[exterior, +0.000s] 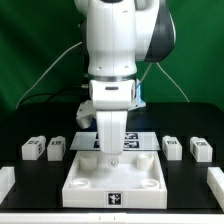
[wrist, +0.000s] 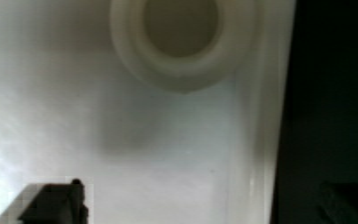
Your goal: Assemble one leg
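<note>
Four small white legs with tags lie on the black table: two at the exterior view's left [exterior: 33, 148] [exterior: 57, 148] and two at its right [exterior: 172, 147] [exterior: 201, 150]. The large white square panel [exterior: 115, 185] lies at the front middle. My gripper [exterior: 109, 150] is low over the panel's far part, open and empty. In the wrist view the panel's white surface [wrist: 158, 130] fills the picture, with a round corner socket [wrist: 176, 45] ahead. One dark fingertip [wrist: 51, 205] shows; the other is lost against the dark table. No leg shows in the wrist view.
The marker board [exterior: 140, 141] lies flat behind the panel, partly hidden by the arm. White blocks sit at the front corners of the table [exterior: 5, 180] [exterior: 216, 180]. The black table [wrist: 336, 110] shows beside the panel's edge in the wrist view.
</note>
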You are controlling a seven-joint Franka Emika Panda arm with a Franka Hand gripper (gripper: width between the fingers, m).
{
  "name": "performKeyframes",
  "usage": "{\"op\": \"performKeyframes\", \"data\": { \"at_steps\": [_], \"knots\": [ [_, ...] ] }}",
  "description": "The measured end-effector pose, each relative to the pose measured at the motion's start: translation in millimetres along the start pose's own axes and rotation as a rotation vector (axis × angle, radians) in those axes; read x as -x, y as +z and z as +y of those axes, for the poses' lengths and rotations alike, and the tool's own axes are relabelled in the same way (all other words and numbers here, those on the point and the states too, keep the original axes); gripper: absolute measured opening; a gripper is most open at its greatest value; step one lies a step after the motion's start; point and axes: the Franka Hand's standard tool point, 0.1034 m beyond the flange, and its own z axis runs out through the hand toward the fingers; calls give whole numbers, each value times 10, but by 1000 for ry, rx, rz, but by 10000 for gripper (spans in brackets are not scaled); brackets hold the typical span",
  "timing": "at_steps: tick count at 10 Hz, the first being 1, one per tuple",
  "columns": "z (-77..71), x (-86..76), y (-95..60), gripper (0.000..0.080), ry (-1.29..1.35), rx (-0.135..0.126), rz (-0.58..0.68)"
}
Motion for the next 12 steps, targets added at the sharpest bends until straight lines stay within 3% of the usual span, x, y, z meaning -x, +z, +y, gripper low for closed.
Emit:
{"op": "performKeyframes", "data": {
  "at_steps": [1, 3, 5, 6, 7, 8, 9, 12],
  "knots": [
    [-16, -10, 85, 650, 0, -11, 3],
    [-28, -12, 102, 650, 4, -14, 3],
    [-30, -11, 103, 422, 4, -15, 3],
    [-31, -11, 104, 422, 4, -15, 3],
    [-33, -10, 105, 208, 4, -15, 3],
    [-34, -10, 106, 208, 5, -16, 3],
    [-27, -10, 101, 79, 4, -13, 3],
    [-21, -10, 98, 59, 5, -10, 3]
  ]
}}
